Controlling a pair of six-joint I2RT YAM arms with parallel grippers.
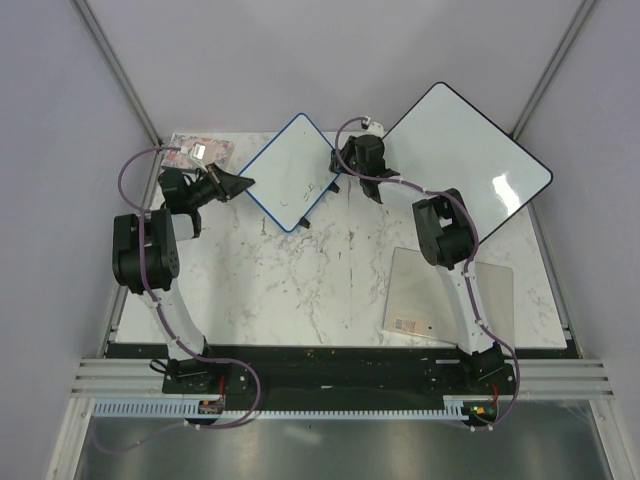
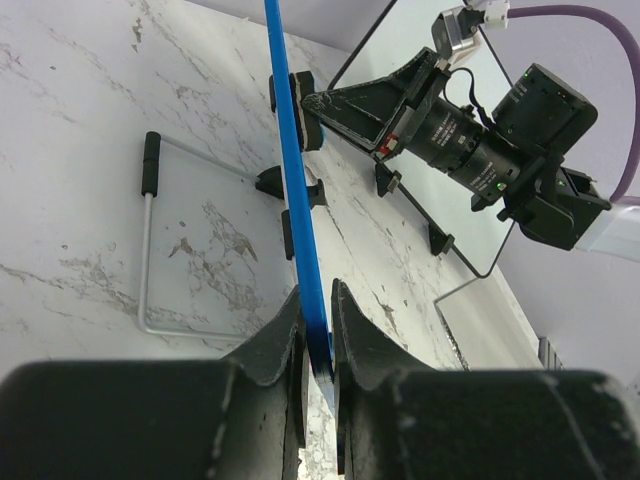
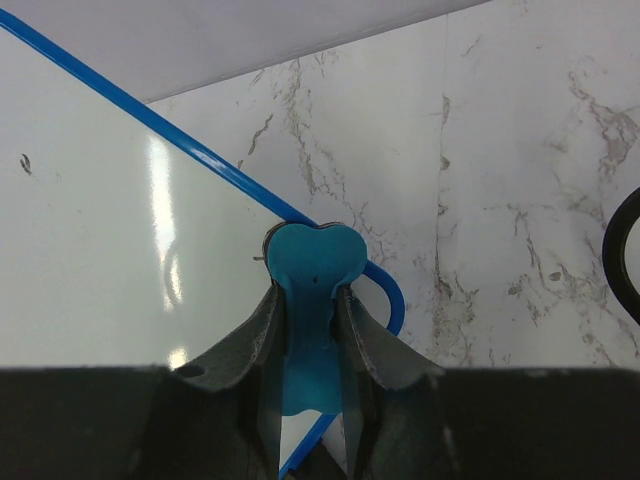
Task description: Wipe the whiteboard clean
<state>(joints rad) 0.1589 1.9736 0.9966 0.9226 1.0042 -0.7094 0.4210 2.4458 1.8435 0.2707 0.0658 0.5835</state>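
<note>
The small blue-framed whiteboard stands tilted at the back middle of the table, with a few faint black marks on its white face. My left gripper is shut on the left edge of the board's blue frame, one finger on either side. My right gripper is shut on a blue eraser. The eraser's rounded head rests against the board close to its right corner. The left wrist view shows the board edge-on, with the right gripper's fingers behind it.
A larger black-framed blank whiteboard leans at the back right. A flat beige sheet with a barcode label lies on the right under the right arm. A small packet lies at the back left. The board's wire stand rests on the marble.
</note>
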